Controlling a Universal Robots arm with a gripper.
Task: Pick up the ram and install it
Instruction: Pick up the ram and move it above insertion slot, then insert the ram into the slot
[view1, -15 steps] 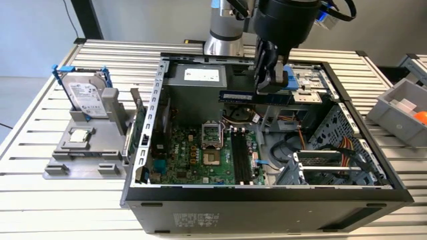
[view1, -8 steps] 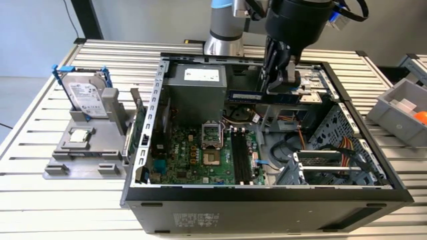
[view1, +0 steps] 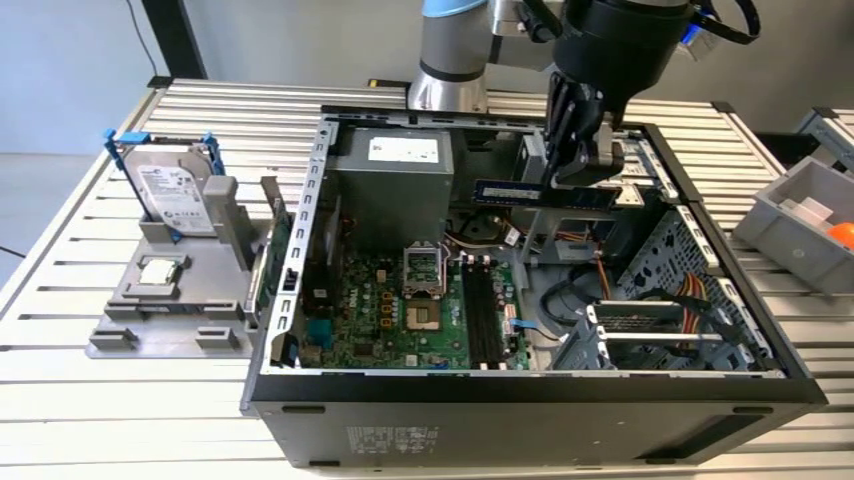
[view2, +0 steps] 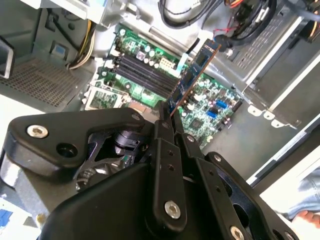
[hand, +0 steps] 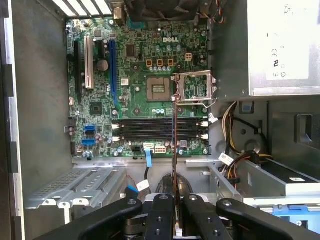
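A robotics workshop: a ribbed aluminium-slat bench (view1: 80, 400) carries an opened black desktop computer case (view1: 534, 425) and grey plastic parts bins (view1: 787, 215).

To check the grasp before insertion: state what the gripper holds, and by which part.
The gripper holds the ram by the middle of its length, pinched across its flat faces; the rest of the stick juts out free.

Matte blk hand (view2: 169, 116) w/ silver screws (view2: 172, 209) (linkage-style fingers (view2: 167, 165)), grey metal arm (view1: 447, 70) w/ blue trim
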